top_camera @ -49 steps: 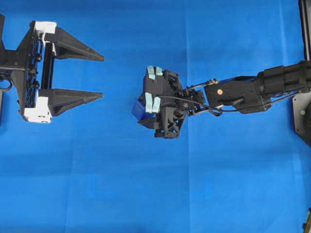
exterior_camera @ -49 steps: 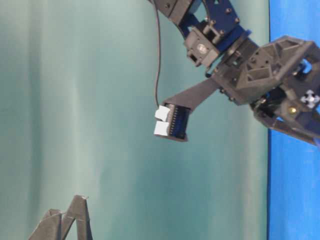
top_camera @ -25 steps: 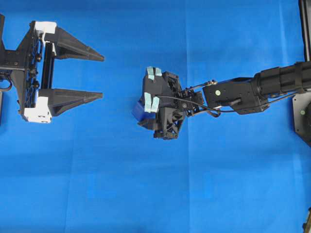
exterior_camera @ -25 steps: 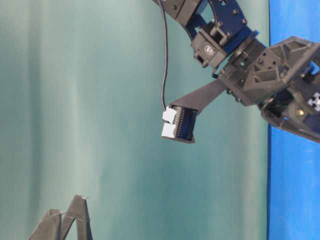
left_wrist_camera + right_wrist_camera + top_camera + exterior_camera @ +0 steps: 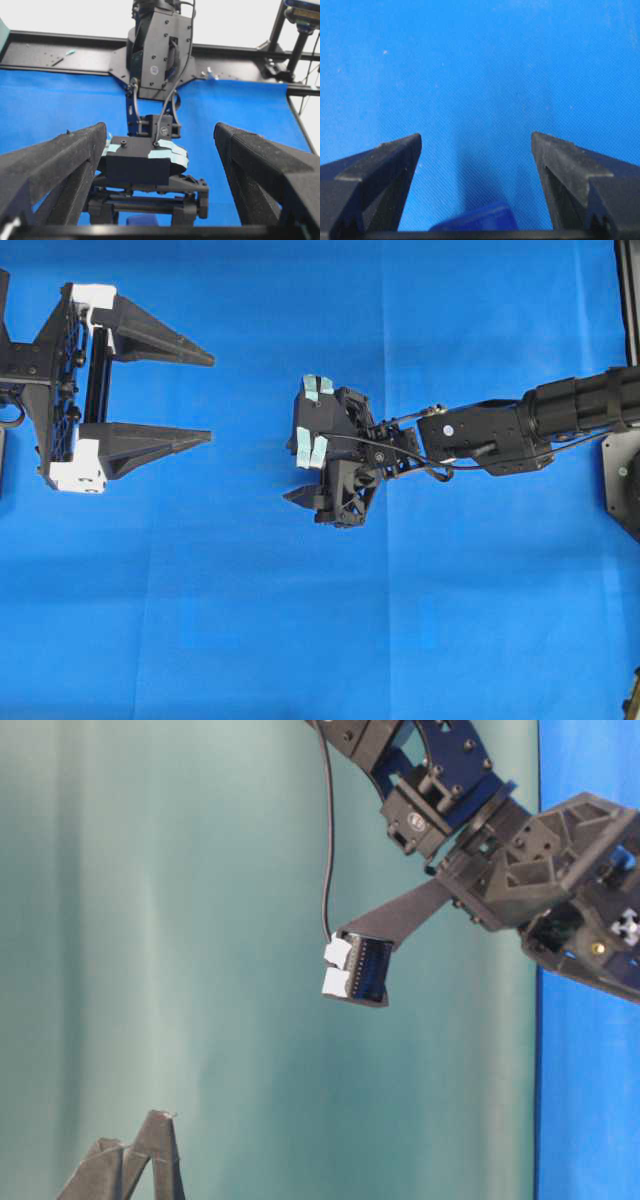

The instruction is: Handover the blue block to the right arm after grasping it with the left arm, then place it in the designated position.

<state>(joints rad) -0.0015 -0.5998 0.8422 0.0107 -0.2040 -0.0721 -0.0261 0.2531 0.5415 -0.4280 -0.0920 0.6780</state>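
Overhead view: the block, seen a second ago projecting at the left edge of the right gripper [image 5: 300,465] between its prongs, no longer shows there; that spot is now bare cloth [image 5: 200,590]. The right wrist view finds the block [image 5: 480,219] low between the prongs, touching neither, so the jaws have parted and let it go. Whether it rests on the cloth cannot be told. The right arm [image 5: 500,435] shifted slightly in the first half second: in the table-level view its pale-tipped finger [image 5: 355,970] sits a little further right than before.

Dark-blue block [image 5: 477,218], brighter blue cloth [image 5: 300,620]
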